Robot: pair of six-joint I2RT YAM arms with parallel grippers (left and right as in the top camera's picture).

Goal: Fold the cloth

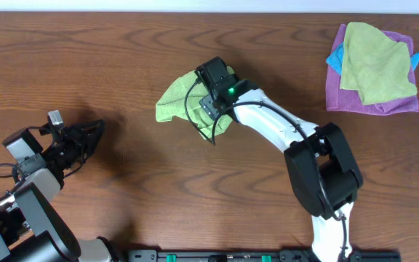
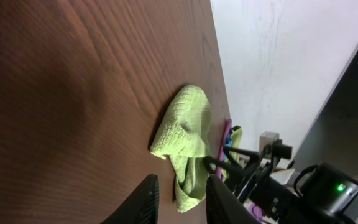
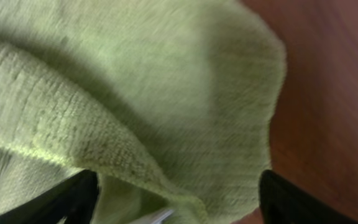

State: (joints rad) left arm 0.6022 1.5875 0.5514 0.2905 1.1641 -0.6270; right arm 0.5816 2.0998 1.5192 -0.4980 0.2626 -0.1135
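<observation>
Jaws of my right pincer (image 3: 176, 193) stand wide apart and grip nothing, poised right over the cloth (image 1: 172, 102). The cloth lies bunched at the middle of the counter (image 1: 122, 51), and I judge its longer run to slant from lower left to upper right. It sits straight beneath this pincer. My left pincer (image 1: 92, 132), slightly apart and empty, waits well off toward the frame's left edge, so the right one is plainly nearer.

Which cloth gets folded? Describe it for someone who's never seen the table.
On the wooden table, look near the middle, under the right gripper. The cloth is the crumpled bright lime-green one lying alone; the duller yellow-green cloth sits atop a purple cloth at the far right corner.
</observation>
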